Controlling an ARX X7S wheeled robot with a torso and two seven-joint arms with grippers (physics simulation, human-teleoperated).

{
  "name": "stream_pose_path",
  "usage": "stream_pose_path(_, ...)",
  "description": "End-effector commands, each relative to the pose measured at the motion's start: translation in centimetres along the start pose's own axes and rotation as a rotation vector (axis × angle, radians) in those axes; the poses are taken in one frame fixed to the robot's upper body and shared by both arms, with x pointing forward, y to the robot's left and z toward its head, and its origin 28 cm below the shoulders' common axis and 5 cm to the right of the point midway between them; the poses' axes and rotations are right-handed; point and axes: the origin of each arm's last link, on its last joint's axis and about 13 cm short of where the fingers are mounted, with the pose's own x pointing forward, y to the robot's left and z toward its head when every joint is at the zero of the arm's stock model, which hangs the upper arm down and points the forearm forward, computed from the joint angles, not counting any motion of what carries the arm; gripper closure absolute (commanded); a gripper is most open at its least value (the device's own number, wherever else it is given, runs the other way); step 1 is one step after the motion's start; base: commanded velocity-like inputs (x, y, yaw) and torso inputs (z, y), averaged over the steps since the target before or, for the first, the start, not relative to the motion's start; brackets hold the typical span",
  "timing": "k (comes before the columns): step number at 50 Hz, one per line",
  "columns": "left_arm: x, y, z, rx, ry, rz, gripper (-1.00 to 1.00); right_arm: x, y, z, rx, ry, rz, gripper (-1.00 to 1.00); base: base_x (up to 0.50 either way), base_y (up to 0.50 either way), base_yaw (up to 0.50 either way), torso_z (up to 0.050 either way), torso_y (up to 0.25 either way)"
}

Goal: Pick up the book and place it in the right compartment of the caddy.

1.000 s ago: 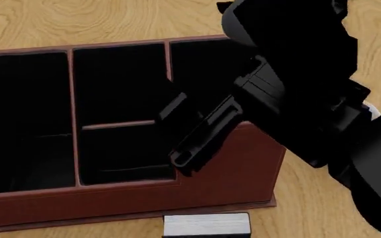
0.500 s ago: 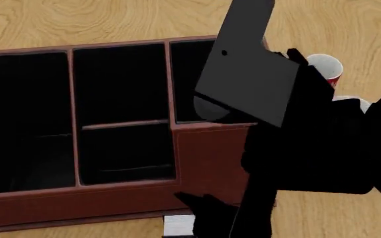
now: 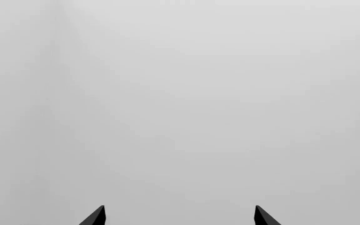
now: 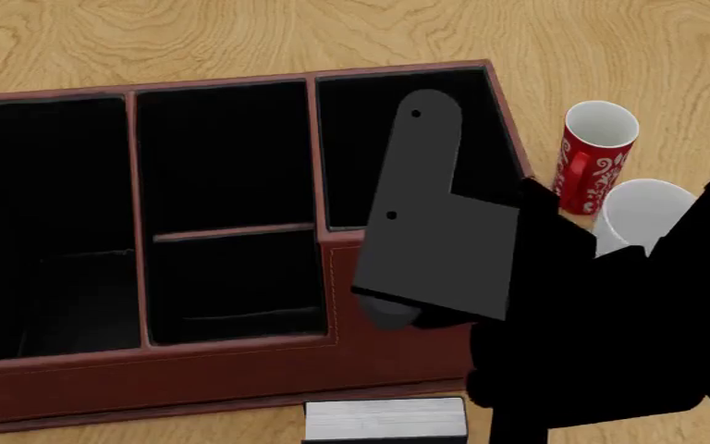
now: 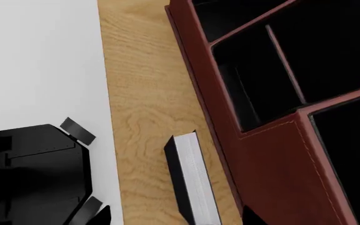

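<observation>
Change since half a second ago: my right arm [image 4: 454, 250] has pulled back toward me. It no longer covers the book [image 4: 385, 419], whose whole page edge shows again, and the red mug [image 4: 595, 155] and part of the white mug [image 4: 642, 215] beyond it are now uncovered.

Book: lies on the wooden table [image 4: 207, 37] at the near edge, just in front of the caddy [image 4: 207, 375] and parallel to its front wall, white-grey page edge up. A narrow strip of bare wood separates them. In the right wrist view the book [image 5: 192, 180] sits between the table edge and the caddy [image 5: 255, 154], with open wood on the table-edge side.

Right gripper [image 5: 170, 216]: only two dark fingertips [image 5: 95, 213] show, set well apart, with the book's near end lying between them. I read the jaws as wide and holding nothing.

Right compartment [image 4: 348, 139]: at the caddy's far right, partly hidden by my arm, with nothing visible inside it.

Mugs: red and white, close together, right of the caddy.

Left gripper [image 3: 178, 216]: tips spread apart against blank grey, empty.
</observation>
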Motion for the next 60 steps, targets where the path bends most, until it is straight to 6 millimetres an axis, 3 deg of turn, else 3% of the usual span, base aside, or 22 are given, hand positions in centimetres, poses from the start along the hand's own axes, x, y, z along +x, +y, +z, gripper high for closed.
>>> stream_pose_path(1, 0.0, 0.0, 0.2, -0.001, -0.006, 0.005, -1.0, 1.3, -0.1, -0.3, -0.031, 0.035, 0.046, -1.0, 0.0, 0.0, 0.0, 0.0, 0.0)
stream_pose_path(30, 0.0, 0.1, 0.1, 0.004, -0.004, 0.009, -1.0, 4.4, -1.2, -0.9, -0.138, 0.105, 0.041, -1.0, 0.0, 0.0, 0.0, 0.0, 0.0)
stream_pose_path(60, -0.3, 0.3, 0.0, 0.008, 0.004, 0.018, -1.0, 7.1, -0.3, -2.5, -0.237, 0.169, 0.026, -1.0, 0.0, 0.0, 0.0, 0.0, 0.0)
